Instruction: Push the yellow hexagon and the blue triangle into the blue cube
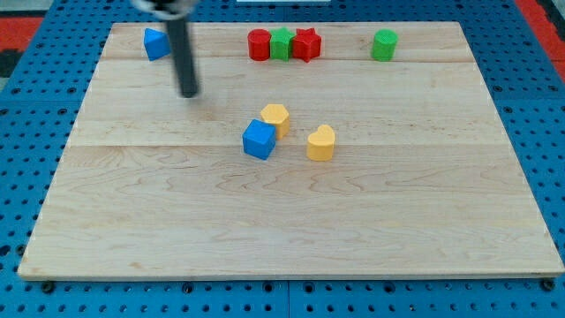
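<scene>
The blue cube [259, 140] sits near the board's middle. The yellow hexagon [275, 117] touches its upper right side. The blue triangle [156, 43] lies near the view's top left of the board. My tip [189, 93] is below and to the right of the blue triangle, apart from it, and to the upper left of the blue cube. A second yellow block [321, 142], heart-like in shape, lies to the right of the cube.
Along the view's top a red block [258, 44], a green block [281, 43] and a red star-like block [305, 43] stand in a touching row. A lone green block [384, 44] is further right. The wooden board [291, 221] rests on a blue pegboard.
</scene>
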Tool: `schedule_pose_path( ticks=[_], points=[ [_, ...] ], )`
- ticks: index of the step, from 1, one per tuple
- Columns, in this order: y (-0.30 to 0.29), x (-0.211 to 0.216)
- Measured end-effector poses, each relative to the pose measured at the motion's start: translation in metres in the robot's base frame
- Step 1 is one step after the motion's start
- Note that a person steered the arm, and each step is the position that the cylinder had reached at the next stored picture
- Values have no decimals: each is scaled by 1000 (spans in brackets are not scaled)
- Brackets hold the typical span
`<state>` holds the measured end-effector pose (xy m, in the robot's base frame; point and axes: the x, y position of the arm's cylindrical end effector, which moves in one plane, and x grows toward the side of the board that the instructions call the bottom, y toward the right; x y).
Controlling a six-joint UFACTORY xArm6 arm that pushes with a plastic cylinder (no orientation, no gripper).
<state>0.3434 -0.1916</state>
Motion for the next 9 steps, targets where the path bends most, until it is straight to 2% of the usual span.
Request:
schedule_pose_path(
  ticks=[1,2,3,4,5,6,7,8,9],
  points=[
    [-84,-67],
    [-59,-125],
    [7,-115],
    [61,-36],
    [65,-25],
    [-10,-31],
    [22,11],
    [37,-16],
    [80,-5]
  ],
)
